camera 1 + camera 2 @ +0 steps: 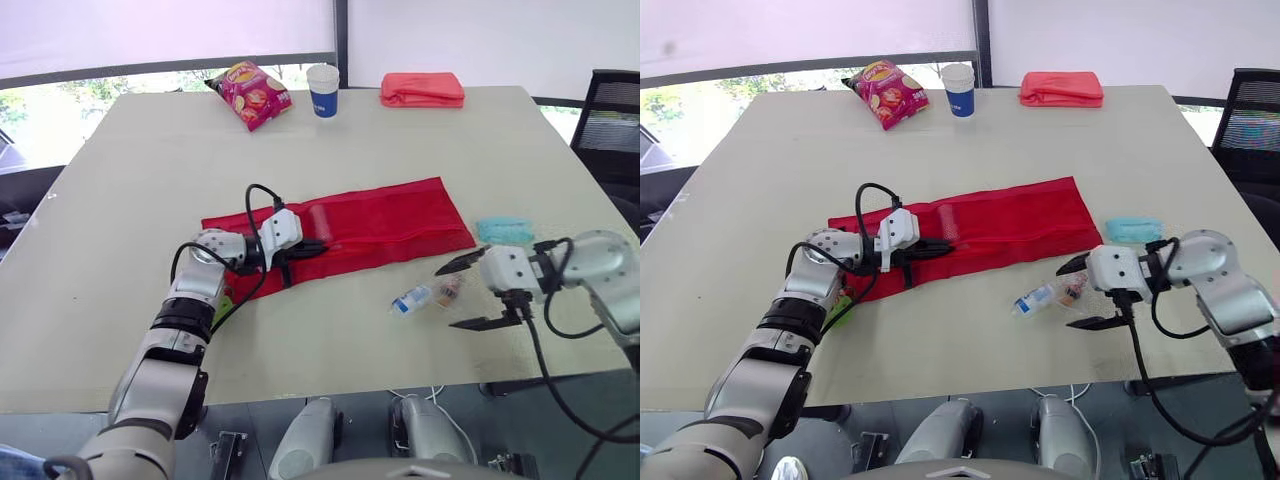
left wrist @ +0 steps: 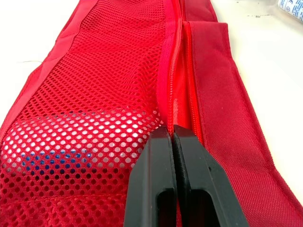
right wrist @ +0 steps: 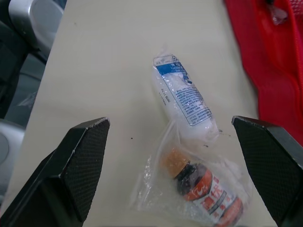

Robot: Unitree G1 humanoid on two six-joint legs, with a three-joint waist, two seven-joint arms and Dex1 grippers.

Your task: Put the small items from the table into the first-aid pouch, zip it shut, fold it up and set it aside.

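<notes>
The red first-aid pouch (image 1: pixel 380 220) lies unfolded flat across the middle of the table. My left gripper (image 1: pixel 318 247) rests on its left part, shut on the zipper edge (image 2: pixel 177 94) beside the mesh pocket (image 2: pixel 94 94). A pale item with blue print (image 2: pixel 71 142) shows through the mesh. My right gripper (image 1: pixel 447 298) stands open near the front right, its fingers (image 3: pixel 80 156) either side of a white roll with blue print (image 3: pixel 184 97) and a small orange-labelled bottle in a clear bag (image 3: pixel 203 187). A teal packet (image 1: pixel 504 229) lies just right of the pouch.
At the far edge sit a pink chip bag (image 1: pixel 250 95), a paper cup (image 1: pixel 322 90) and a folded red cloth (image 1: pixel 422 89). A black chair (image 1: pixel 610 110) stands past the table's right side. The table's front edge (image 1: pixel 330 385) runs close to the small items.
</notes>
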